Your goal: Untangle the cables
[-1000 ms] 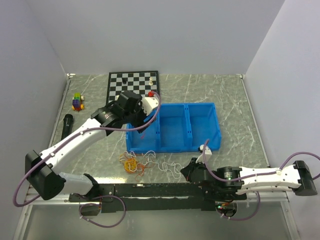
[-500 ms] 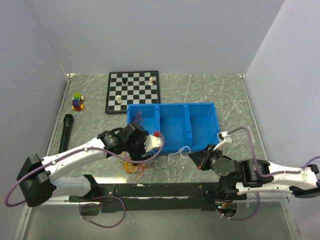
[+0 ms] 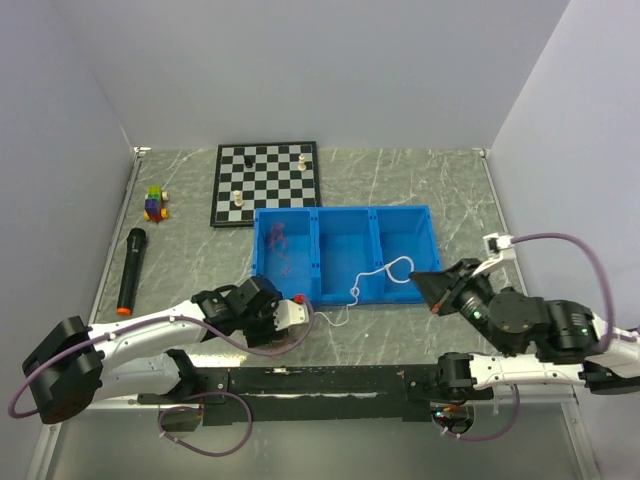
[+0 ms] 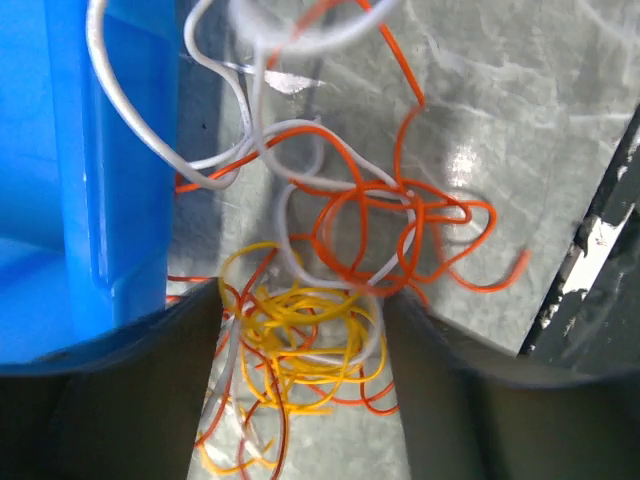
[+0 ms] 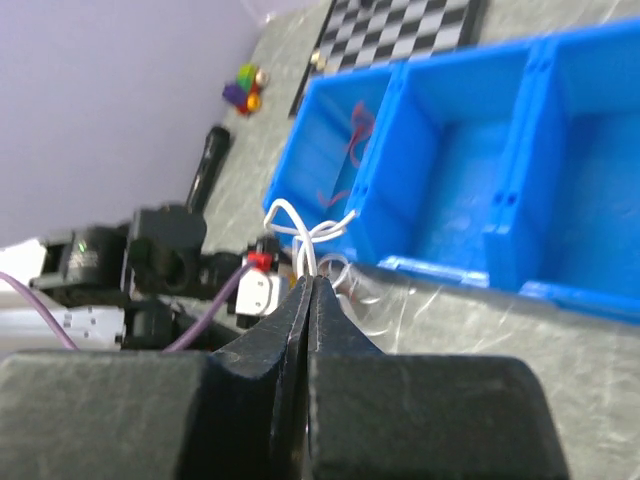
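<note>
A tangle of yellow (image 4: 300,330), orange (image 4: 400,215) and red cables lies on the table in front of the blue bin (image 3: 432,262). My left gripper (image 3: 278,322) is low over this tangle. It is open, with a finger on each side of the yellow bundle (image 4: 300,400). My right gripper (image 3: 428,285) is shut on the white cable (image 3: 375,278) and holds it raised. The cable runs from the tangle up across the bin's front wall. In the right wrist view the white loops (image 5: 305,235) stick out just past the closed tips (image 5: 308,285). A red cable (image 3: 280,245) lies in the bin's left compartment.
A chessboard (image 3: 265,183) with a few pieces lies behind the bin. A black microphone (image 3: 130,270) and a small colourful toy (image 3: 155,203) lie at the left. The bin wall (image 4: 100,150) stands right beside my left gripper. The table's near edge is close in front of the tangle.
My left arm came from over the bin down to the tangle at the near edge. My right gripper rose and moved right, drawing the white cable out of the tangle.
</note>
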{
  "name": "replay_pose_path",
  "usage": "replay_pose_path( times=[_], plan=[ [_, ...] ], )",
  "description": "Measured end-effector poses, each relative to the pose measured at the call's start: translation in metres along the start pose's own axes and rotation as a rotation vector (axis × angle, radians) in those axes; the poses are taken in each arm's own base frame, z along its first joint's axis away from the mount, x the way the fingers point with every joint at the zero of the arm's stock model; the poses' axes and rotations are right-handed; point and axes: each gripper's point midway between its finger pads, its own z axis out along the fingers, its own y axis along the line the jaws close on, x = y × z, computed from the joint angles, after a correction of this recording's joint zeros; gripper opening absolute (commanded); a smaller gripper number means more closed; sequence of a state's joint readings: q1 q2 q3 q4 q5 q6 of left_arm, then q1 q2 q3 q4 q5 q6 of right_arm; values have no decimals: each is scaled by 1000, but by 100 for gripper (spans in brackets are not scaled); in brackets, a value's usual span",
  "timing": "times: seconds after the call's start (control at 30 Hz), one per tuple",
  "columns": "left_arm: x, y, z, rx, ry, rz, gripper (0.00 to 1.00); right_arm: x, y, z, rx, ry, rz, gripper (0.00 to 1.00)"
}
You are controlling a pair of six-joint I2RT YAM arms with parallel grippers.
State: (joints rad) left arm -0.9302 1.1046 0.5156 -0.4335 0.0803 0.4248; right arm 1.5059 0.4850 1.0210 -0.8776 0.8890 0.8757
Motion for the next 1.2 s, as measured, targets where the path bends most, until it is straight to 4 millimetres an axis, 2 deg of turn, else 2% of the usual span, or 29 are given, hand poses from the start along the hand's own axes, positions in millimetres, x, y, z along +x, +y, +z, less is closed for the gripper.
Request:
replay_pose_path(
  times=[0.07, 0.1, 0.13, 0.17, 0.23, 0.3, 0.4, 0.5, 0.53, 0.6, 0.63, 0.73, 0.8, 0.97, 1.07, 1.2],
  plan=[
    [0, 1, 2, -5, -7, 6, 25, -14, -3, -5, 12, -26, -5, 0],
    [2, 0, 3, -5, -7, 10, 16, -20, -6, -8, 22, -36, -6, 0],
    [3, 1, 3, -9, -3, 18, 10, -22, -8, -9, 31, -40, -7, 0],
    [4, 1, 3, -10, -2, 35, 7, -23, -13, -11, 45, -40, -11, 0],
    [4, 3, 0, -21, -5, 46, 6, -18, -23, -12, 71, -22, -25, 0],
    [5, 3, -3, -23, -5, 55, 6, -3, -30, -10, 92, 11, -46, 0],
    [7, 1, -9, -15, 7, 57, 6, 39, -43, 0, 142, 103, -97, 0],
    [2, 3, -15, -9, 11, 56, 7, 97, -59, 13, 235, 237, -186, 23],
    [-1, 4, -17, -10, 7, 57, 7, 116, -66, 16, 274, 287, -221, 35],
    [-10, 7, -21, -13, -10, 60, 7, 146, -77, 20, 332, 364, -270, 56],
    [-14, 8, -23, -16, -18, 62, 7, 159, -81, 21, 354, 399, -293, 61],
    [-20, 10, -25, -15, -30, 63, 7, 184, -83, 26, 353, 459, -321, 77],
    [-19, 9, -24, -11, -25, 63, 7, 192, -73, 31, 299, 474, -325, 84],
    [-16, 8, -25, -5, -13, 61, 7, 210, -39, 54, 111, 485, -330, 85],
    [-16, 8, -25, -5, -13, 60, 7, 222, -37, 75, 75, 500, -353, 83],
    [-16, 9, -25, -8, -14, 59, 7, 242, -39, 97, 45, 533, -431, 76]
  ],
)
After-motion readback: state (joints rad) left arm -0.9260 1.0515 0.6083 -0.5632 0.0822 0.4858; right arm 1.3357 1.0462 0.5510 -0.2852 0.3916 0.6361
